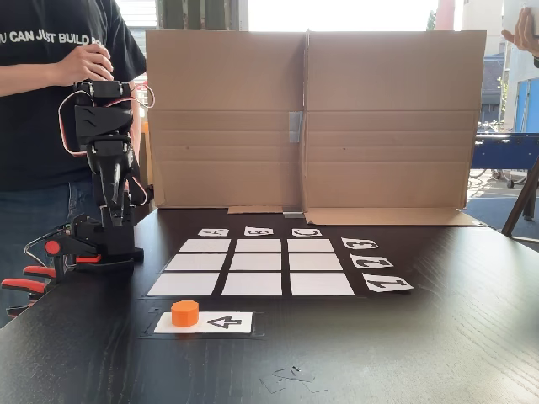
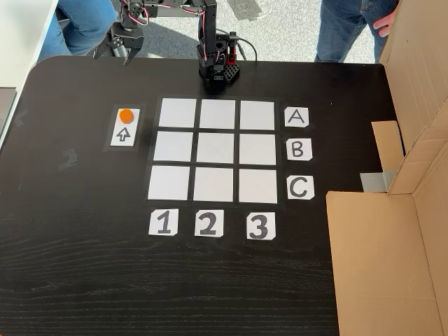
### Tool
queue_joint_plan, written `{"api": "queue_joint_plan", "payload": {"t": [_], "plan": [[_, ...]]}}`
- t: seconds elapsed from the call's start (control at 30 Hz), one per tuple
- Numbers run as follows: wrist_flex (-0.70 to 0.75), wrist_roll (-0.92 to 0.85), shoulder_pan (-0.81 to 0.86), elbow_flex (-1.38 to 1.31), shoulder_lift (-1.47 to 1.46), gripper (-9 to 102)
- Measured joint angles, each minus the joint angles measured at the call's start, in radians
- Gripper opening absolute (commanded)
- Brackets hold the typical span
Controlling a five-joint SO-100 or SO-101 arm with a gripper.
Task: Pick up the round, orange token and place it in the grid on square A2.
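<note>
Task not begun: the round, orange token (image 2: 125, 115) is sitting on the arrow card (image 2: 125, 135) beside the grid (image 2: 216, 150). Square A2 (image 2: 218, 114) is lying vacant. The gripper (image 2: 117, 54) is hanging open, empty, at the table's far edge.

From my remote seat I see a dark wood-grain table (image 1: 472, 337) with a folded cardboard screen (image 1: 312, 118) standing along its far edge. Bright daylight pours through windows (image 1: 337, 13) behind it. Beyond the table's other edge lies grey floor (image 2: 280, 28).
</note>
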Motion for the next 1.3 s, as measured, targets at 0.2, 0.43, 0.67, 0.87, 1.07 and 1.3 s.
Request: {"api": "queue_joint_plan", "payload": {"t": [0.2,0.43,0.67,0.87,1.07,1.3], "plan": [[0.0,0.0,-0.049,-0.003,-0.052,41],[0.0,0.0,-0.106,-0.012,-0.13,41],[0.0,0.0,-0.167,-0.031,-0.206,41],[0.0,0.0,-0.186,-0.049,-0.275,41],[0.0,0.0,-0.189,-0.103,-0.351,41],[0.0,0.0,-0.19,-0.138,-0.442,42]]}}
